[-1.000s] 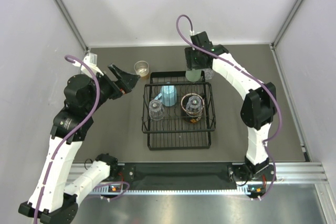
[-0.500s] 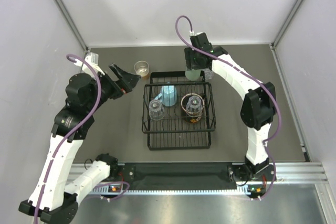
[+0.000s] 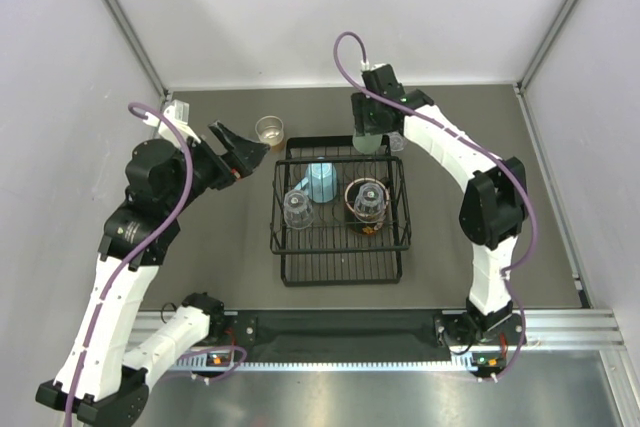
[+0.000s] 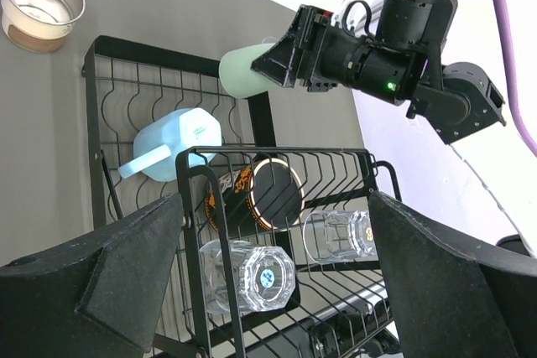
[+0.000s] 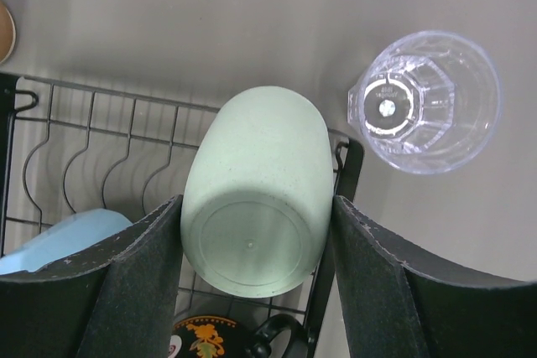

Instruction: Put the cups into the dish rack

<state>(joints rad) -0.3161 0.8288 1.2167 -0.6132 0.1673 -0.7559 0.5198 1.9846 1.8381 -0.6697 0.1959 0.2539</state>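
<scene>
L gripper (image 3: pixel 243 147) empty high above the table; R gripper (image 3: pixel 372 130) has the green tumbler (image 5: pixel 256 207) at the far edge of the rack (image 3: pixel 340 279).
L to R from my top cam: L jaws spread wide w/ nothing between them, high above the table, well away from the tan cup; that cup sits upright on the table off the rack's far-left corner. In the rack I see a blue mug (image 3: pixel 321 180) on its side at the back, a clear glass (image 3: pixel 297 209) front-left, a dark cup (image 4: pixel 268 199) w/ another clear glass (image 4: pixel 340 236) above it on the right. R jaws clamp the tumbler's sides, base facing the wrist cam, over the rack's far-right rail; can't tell if it touches the wire. One more clear glass (image 5: pixel 426 102) stands on the table just outside that corner.
</scene>
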